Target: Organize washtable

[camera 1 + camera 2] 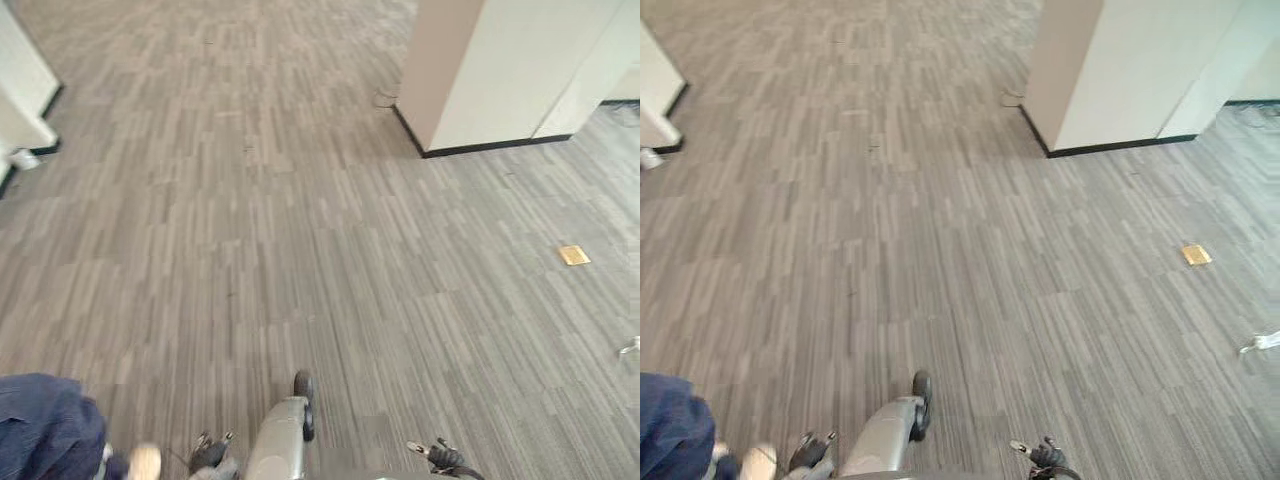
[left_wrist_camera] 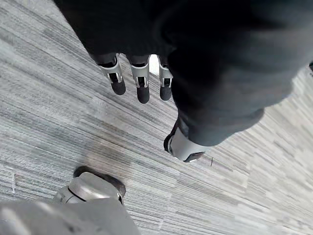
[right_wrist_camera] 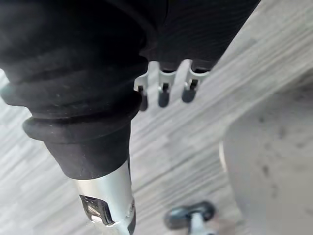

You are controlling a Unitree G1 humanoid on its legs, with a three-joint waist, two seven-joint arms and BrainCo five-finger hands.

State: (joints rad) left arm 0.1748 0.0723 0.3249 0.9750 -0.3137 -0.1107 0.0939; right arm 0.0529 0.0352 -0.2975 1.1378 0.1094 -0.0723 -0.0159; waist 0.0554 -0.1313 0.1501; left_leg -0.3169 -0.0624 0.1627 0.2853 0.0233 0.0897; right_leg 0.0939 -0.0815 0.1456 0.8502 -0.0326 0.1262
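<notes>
— Looking for the surface to tidy: where is it?
— I cannot tell from here. Ahead lies a grey carpet floor (image 1: 300, 200), with a white pillar (image 1: 500, 70) at its far side.
— And the hands?
— The left hand (image 2: 142, 81) hangs over the carpet with straight fingers and holds nothing. The right hand (image 3: 164, 90) hangs the same way, straight and empty.
— How will the wash things handle?
— At a guess they are light, maybe wet and slippery, and some breakable. Wrap each one firmly round its body.
— Anything in the way?
— A person in blue clothing (image 1: 40, 425) is well left of the pillar, close to the robot. A small yellow plate (image 1: 574, 255) lies on the floor right of the pillar, and a white scrap (image 1: 1262, 342) lies nearer still.
</notes>
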